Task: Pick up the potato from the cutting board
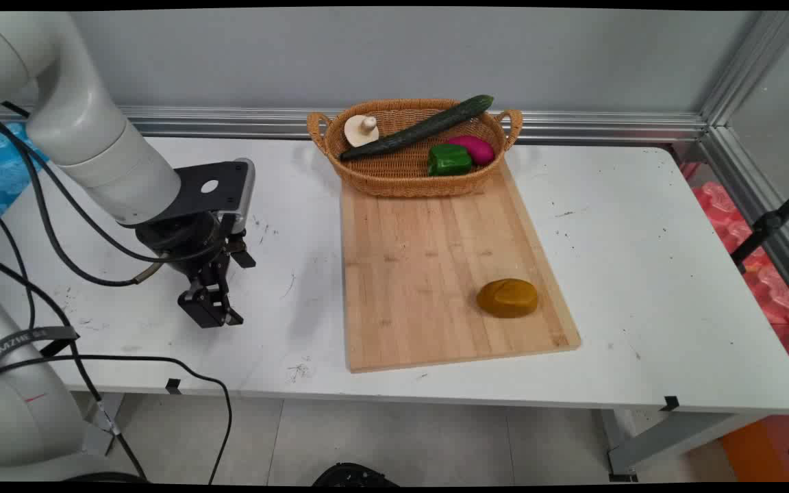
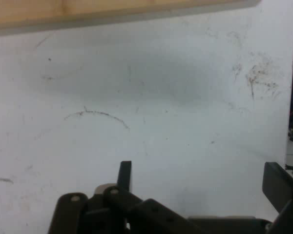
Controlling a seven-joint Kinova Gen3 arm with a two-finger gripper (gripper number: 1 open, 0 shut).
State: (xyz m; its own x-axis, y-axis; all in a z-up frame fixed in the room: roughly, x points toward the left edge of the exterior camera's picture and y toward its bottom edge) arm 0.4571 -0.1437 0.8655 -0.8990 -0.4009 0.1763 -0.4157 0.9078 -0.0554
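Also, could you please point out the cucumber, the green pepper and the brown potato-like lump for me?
cucumber [image 1: 416, 129], main view, middle of its length across the basket.
green pepper [image 1: 448, 159], main view, centre of its top.
brown lump [image 1: 507, 298], main view, centre of its upper surface.

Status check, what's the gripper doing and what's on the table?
Gripper open, empty, over bare table left of board. Brown lump on board. Basket at board's far end, well apart.
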